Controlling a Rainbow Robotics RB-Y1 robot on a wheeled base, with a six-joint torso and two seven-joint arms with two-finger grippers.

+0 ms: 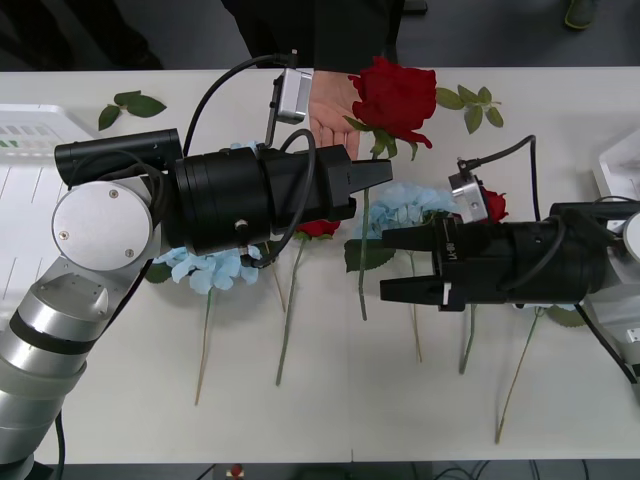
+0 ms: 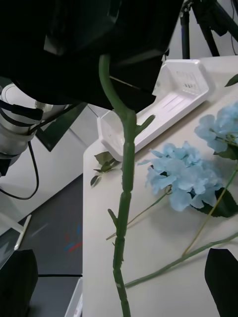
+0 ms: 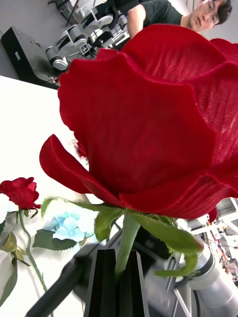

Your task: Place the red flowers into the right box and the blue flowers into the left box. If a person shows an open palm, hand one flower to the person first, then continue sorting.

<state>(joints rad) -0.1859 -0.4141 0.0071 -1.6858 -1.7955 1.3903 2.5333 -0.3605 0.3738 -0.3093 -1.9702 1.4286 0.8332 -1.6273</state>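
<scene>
My left gripper (image 1: 383,172) is shut on the green stem of a red flower (image 1: 395,98), holding its bloom up beside the person's open palm (image 1: 330,112) at the table's far edge. In the left wrist view the black fingers (image 3: 106,285) pinch the stem under the big bloom (image 3: 148,124). My right gripper (image 1: 392,265) hovers open over the middle of the table, just past the held stem (image 2: 124,198). Two more red flowers (image 1: 318,228) (image 1: 493,205) and blue flowers (image 1: 205,265) (image 1: 410,203) lie on the table. The left box (image 1: 25,150) and the right box (image 1: 622,160) sit at the table's ends.
Loose green leaf sprigs (image 1: 130,106) (image 1: 472,103) lie near the far edge. Thin stems (image 1: 290,310) fan toward the front edge. The left arm's thick black forearm (image 1: 230,200) reaches across the middle of the table. Bare white tabletop (image 1: 110,390) lies at the front left.
</scene>
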